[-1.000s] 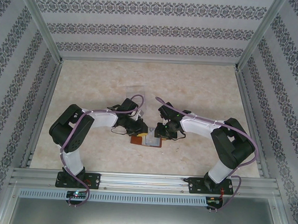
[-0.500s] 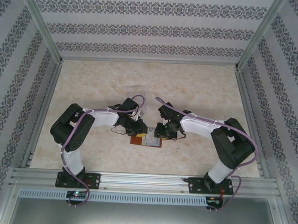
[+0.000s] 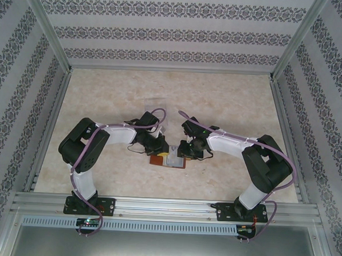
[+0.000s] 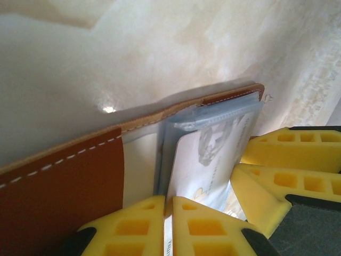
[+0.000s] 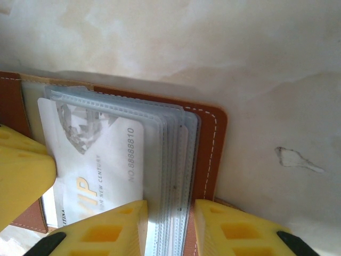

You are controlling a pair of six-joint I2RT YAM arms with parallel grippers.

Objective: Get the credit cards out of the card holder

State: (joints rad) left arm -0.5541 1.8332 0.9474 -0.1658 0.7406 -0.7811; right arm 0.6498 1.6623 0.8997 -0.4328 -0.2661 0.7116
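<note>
The brown leather card holder (image 3: 168, 161) lies open on the table between both arms. In the left wrist view its brown cover (image 4: 58, 186) is at the left. A pale credit card (image 4: 210, 160) stands out of the clear sleeves, and my left gripper (image 4: 168, 213) is shut on that card's near edge. The same credit card (image 5: 101, 160), printed VIP, shows in the right wrist view. There my right gripper (image 5: 169, 226) is part open around the stack of clear sleeves (image 5: 173, 160) and the card holder's brown edge (image 5: 210, 154). The two grippers nearly touch.
The table top (image 3: 229, 102) is pale marble-patterned, fenced by aluminium rails and patterned walls. A faint clear plastic piece (image 3: 155, 103) lies just behind the left arm. A small scuff mark (image 5: 298, 159) is on the table right of the card holder.
The left gripper's jaws have closed onto the card edge. Both arms and the card holder have barely shifted.
</note>
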